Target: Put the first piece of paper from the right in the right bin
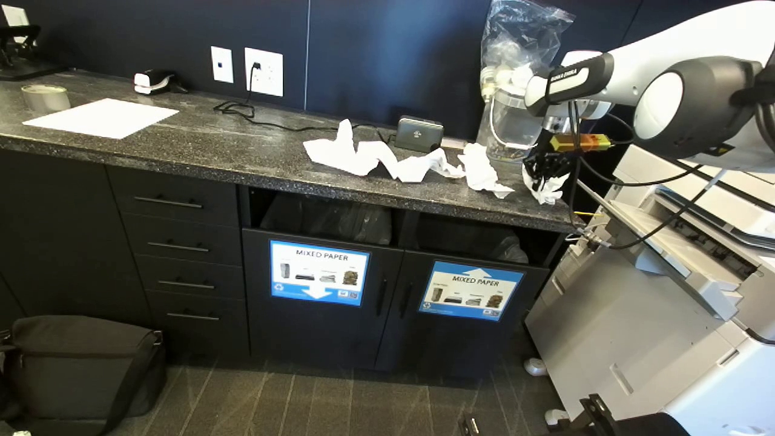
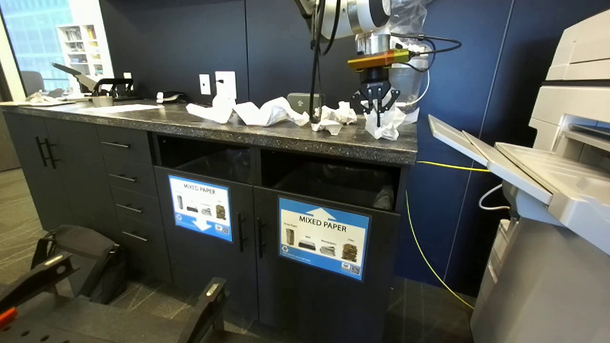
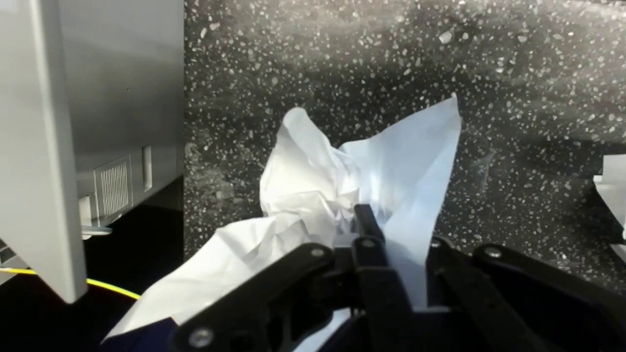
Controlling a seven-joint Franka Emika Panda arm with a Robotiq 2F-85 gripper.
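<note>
A crumpled white piece of paper (image 3: 303, 190) lies at the right end of the counter, one part hanging past its edge. It shows in both exterior views (image 1: 545, 189) (image 2: 383, 125). My gripper (image 3: 398, 215) points down at it, also seen in an exterior view (image 2: 376, 116). Its fingers are close together with the paper bunched between them. One fingertip is hidden by the paper. The paper still touches the counter (image 2: 405, 147). The right bin (image 2: 333, 178) is the dark opening below, above a "MIXED PAPER" sign (image 2: 324, 237); its inside is mostly dark.
More crumpled paper (image 1: 481, 169) and a long folded strip (image 1: 357, 157) lie to the left. The left bin opening (image 1: 327, 218) is beside the right one. A clear container with a bag (image 1: 508, 118) and a small dark box (image 1: 419, 133) stand behind. A printer (image 2: 562, 157) stands at right.
</note>
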